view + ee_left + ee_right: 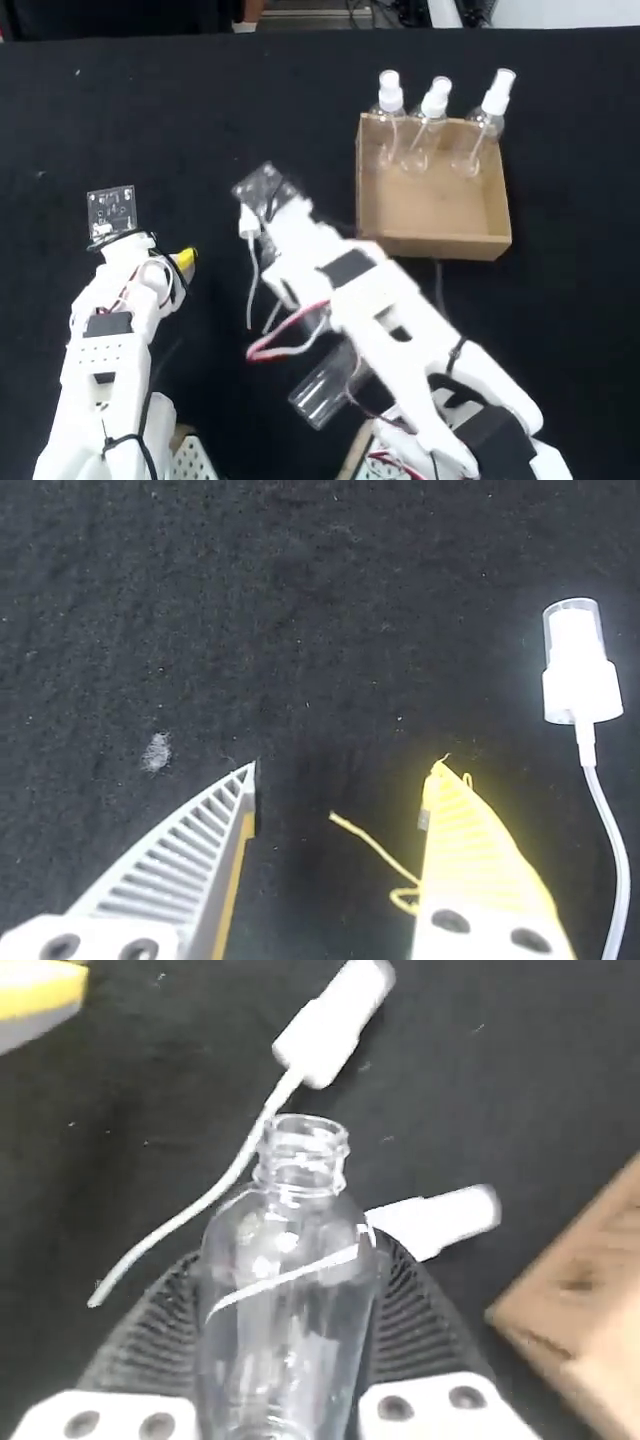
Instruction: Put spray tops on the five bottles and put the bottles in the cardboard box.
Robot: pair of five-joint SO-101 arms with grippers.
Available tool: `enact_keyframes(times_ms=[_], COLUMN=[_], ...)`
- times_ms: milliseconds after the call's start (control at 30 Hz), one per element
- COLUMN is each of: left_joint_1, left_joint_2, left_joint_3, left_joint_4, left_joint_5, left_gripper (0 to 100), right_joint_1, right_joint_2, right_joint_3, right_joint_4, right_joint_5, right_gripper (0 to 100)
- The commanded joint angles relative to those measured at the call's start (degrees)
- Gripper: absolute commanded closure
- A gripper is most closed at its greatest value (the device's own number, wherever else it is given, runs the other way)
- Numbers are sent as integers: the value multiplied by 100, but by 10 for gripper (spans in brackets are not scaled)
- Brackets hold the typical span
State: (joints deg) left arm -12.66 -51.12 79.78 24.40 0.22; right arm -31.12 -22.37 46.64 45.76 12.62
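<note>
Overhead, three clear plastic bottles (432, 120) capped with white spray tops (389, 90) are seen against the far wall of the brown cardboard box (432, 243) on the black felt-like bench (200, 110).

At the left wrist, the ribbed left tool (345, 780) is spread wide and empty, and a loose white sprayer with a thin tube (580, 680) lies beside it.

At the right wrist, the right tool (290, 1320) is clamped on a clear uncapped bottle (300, 1160).

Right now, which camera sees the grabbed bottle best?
The right wrist view: the open bottle sits close up, clamped in the right gripper. The high view shows it as a small clear glint; the left wrist view faces a spray top.
</note>
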Motion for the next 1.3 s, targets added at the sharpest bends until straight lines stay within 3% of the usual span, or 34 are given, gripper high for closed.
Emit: enact_keyframes(times_ms=[0, 167, 333, 433, 533, 667, 800, 933, 1067, 1167, 1267], left_joint_1=[-66, -66, -66, -66, -66, -31, -22, -22, -13, -22, -31], left_joint_2=[-97, -97, -97, -97, -97, -97, -97, -97, -97, -97, -97], left_joint_3=[-365, -365, -356, -356, -365, -365, -356, -338, -330, -330, -330], left_joint_4=[-105, -105, -105, -105, -105, -105, -105, -105, -105, -105, -105], left_joint_5=[62, 62, 62, 62, 62, 62, 62, 62, 62, 62, 62], left_gripper=[741, 741, 741, 741, 741, 741, 741, 741, 741, 741, 741], right_joint_1=[352, 985, 2936, 4624, 6180, 7455, 8088, 8396, 8457, 8440, 8431], right_joint_2=[-655, -971, -778, -637, -549, -444, -92, 532, 1182, 1455, 1622], right_joint_3=[-1455, -3679, -4048, -3451, -2721, -1464, -321, -251, -664, -1209, -1886], right_joint_4=[1222, 3622, 5073, 5029, 4325, 2804, 1116, 651, 976, 1925, 2892], right_joint_5=[334, 818, 2418, 3253, 4123, 5213, 5371, 5371, 5371, 5398, 5275], right_gripper=[988, 988, 988, 988, 988, 988, 986, 975, 845, 760, 740])
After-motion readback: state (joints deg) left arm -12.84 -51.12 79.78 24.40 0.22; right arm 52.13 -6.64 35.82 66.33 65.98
